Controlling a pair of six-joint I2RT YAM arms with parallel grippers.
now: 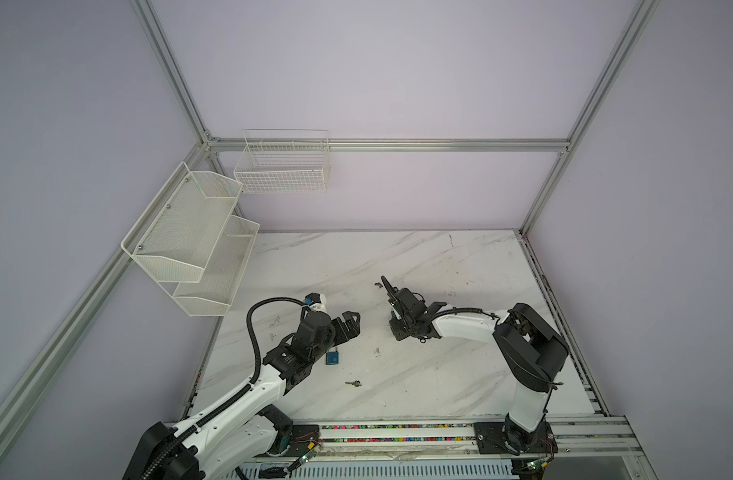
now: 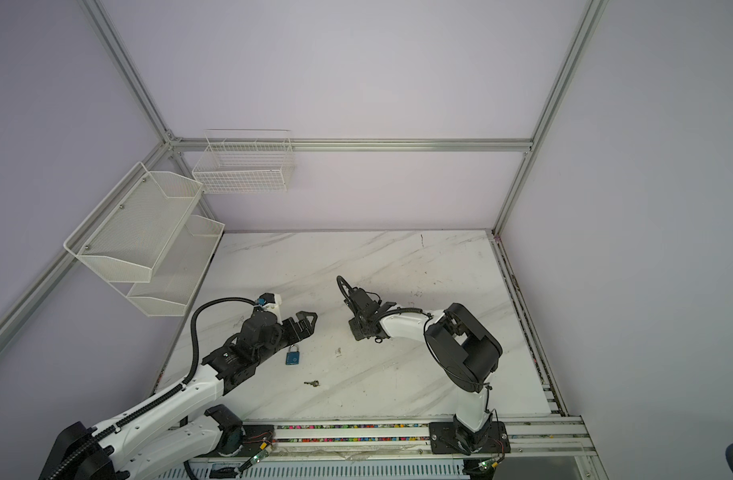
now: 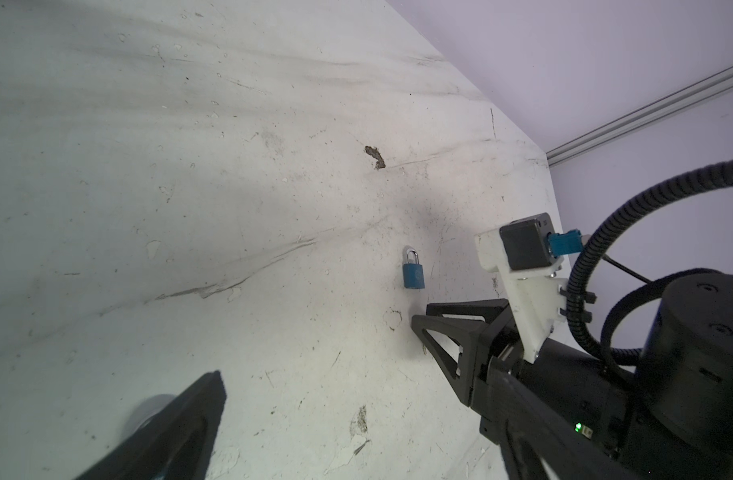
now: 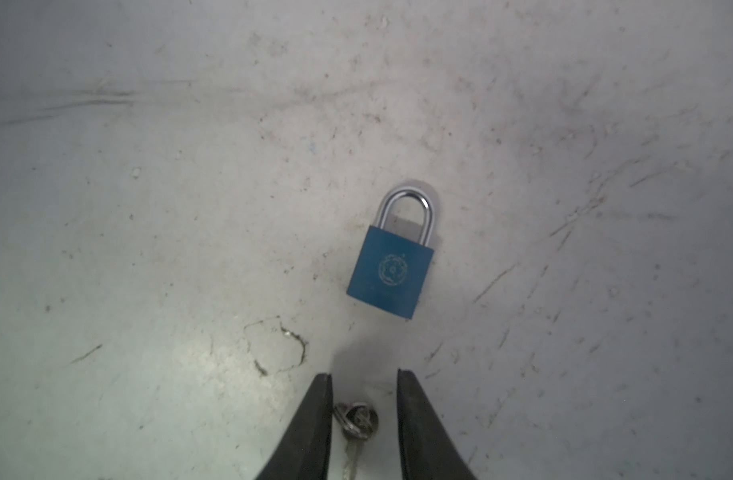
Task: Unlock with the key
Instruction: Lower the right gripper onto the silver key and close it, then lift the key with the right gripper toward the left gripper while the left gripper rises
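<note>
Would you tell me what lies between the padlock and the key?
Nothing; both top views show bare tabletop between the padlock and the key.

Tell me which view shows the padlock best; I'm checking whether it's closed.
Right wrist view: the padlock lies close and sharp, and looks closed. Left wrist view shows it small; in both top views it is tiny.

L tool (image 1: 353,323) jaws wide apart; R tool (image 4: 364,374) jaws narrowly apart.
</note>
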